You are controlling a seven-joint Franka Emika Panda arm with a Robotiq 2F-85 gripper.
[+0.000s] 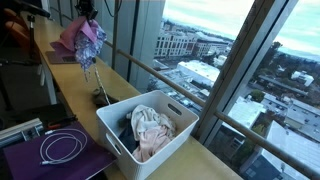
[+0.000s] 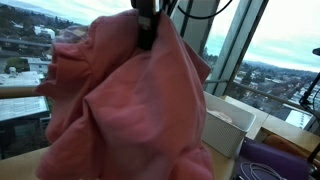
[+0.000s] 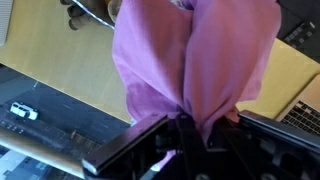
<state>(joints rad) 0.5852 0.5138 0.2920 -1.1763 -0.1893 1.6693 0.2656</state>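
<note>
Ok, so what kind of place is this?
Probably an upper-floor office or lab in a high-rise: tall windows overlook city rooftops, and a long wooden counter runs along the glass.

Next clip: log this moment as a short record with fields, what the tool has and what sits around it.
tool: shut on pink cloth, fabric bunched between its fingers
pink cloth: hangs from tool above wooden counter
white basket: on counter, garments inside
purple mat: beside basket, white cable coiled on it
</note>
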